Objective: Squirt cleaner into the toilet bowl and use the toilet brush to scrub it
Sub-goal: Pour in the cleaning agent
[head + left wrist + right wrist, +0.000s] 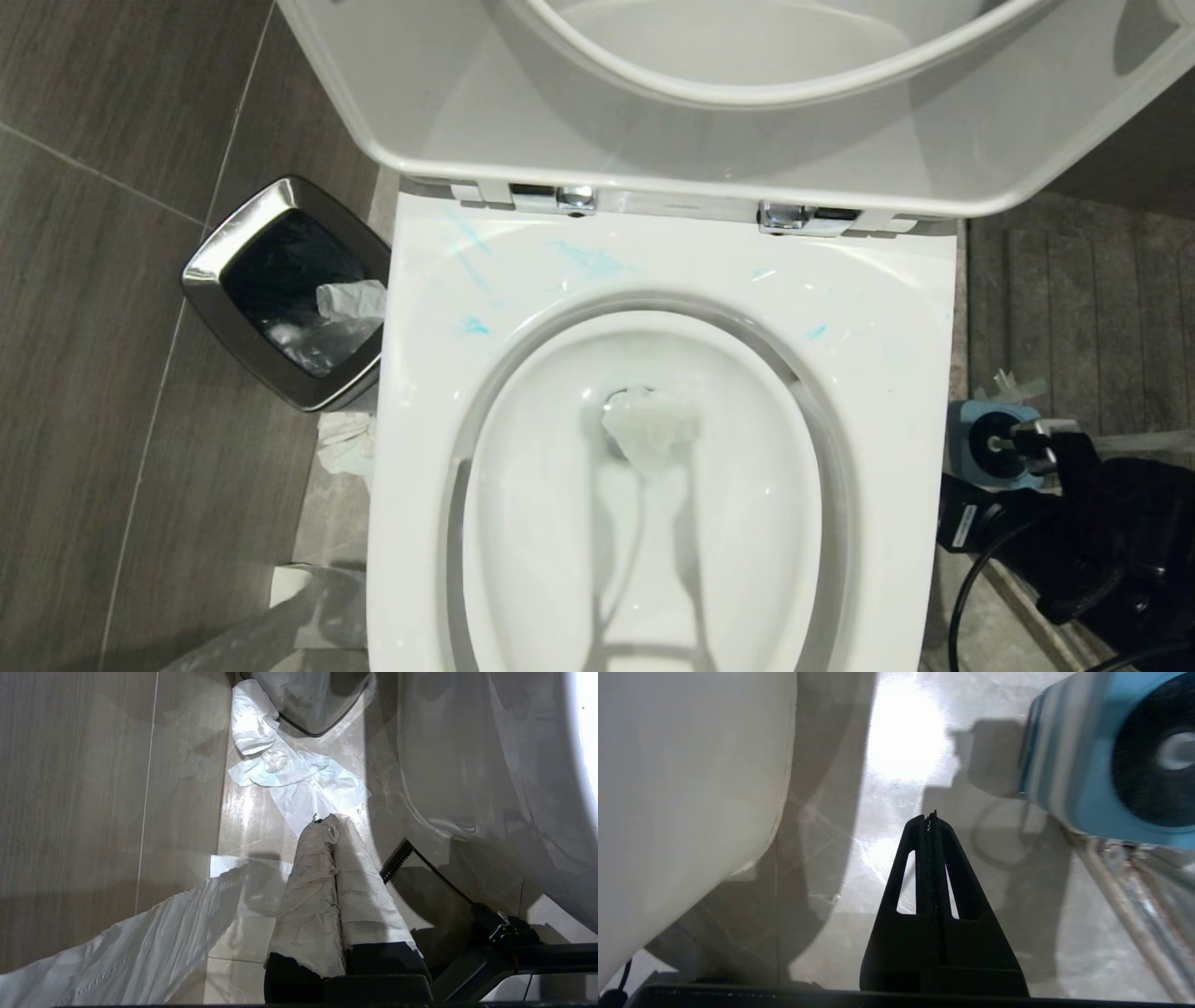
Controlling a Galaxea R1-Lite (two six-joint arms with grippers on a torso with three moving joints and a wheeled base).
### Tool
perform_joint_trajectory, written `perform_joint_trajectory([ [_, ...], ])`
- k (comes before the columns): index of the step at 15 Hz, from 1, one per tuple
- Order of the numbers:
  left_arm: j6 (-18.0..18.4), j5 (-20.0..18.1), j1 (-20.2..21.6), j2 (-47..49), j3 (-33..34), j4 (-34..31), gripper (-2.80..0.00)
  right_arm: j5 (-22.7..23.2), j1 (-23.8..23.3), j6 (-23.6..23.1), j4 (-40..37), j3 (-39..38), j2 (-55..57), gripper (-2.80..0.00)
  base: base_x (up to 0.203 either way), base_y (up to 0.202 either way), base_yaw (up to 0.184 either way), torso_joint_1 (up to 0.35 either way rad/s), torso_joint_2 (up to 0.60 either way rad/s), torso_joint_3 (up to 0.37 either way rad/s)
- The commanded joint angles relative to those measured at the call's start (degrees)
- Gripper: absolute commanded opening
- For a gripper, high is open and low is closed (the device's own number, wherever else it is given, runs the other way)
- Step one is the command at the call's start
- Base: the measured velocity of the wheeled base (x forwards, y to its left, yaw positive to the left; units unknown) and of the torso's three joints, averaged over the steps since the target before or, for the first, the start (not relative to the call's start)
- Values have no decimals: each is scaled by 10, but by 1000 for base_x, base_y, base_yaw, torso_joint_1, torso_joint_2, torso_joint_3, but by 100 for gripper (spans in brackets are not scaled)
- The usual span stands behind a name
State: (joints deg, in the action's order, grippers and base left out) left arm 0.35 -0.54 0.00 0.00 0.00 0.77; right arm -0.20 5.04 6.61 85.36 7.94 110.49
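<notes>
The toilet bowl [896, 392] fills most of what I can see, its seat and lid [672, 140] tipped up on 2 chrome hinges [794, 217]. Thin turquoise smears of cleaner [590, 259] streak the back of the broad rim, and a wad of paper [653, 425] sits in the water at the drain. To the bowl's left stands a square steel bin [217, 280] with a black liner, crumpled tissue [344, 446] on the floor beside it. On the bowl's right, the robot's right arm [1102, 551] reaches low beside the blue holder [971, 431] with the toilet brush [1001, 444] standing in it. The right gripper [931, 826] is clenched on nothing, near the holder. The left gripper [327, 830], wrapped in paper, is also clenched and empty above floor tissue.
</notes>
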Motion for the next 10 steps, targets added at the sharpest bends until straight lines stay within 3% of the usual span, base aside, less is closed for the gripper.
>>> perform_joint_trajectory([
  [1,0,0,0,0,4,0,-280,-9,20,4,23,-5,49,-280,0,0,0,0,0,0],
  [10,0,0,0,0,4,0,-280,-9,33,7,23,-30,4,-280,0,0,0,0,0,0],
])
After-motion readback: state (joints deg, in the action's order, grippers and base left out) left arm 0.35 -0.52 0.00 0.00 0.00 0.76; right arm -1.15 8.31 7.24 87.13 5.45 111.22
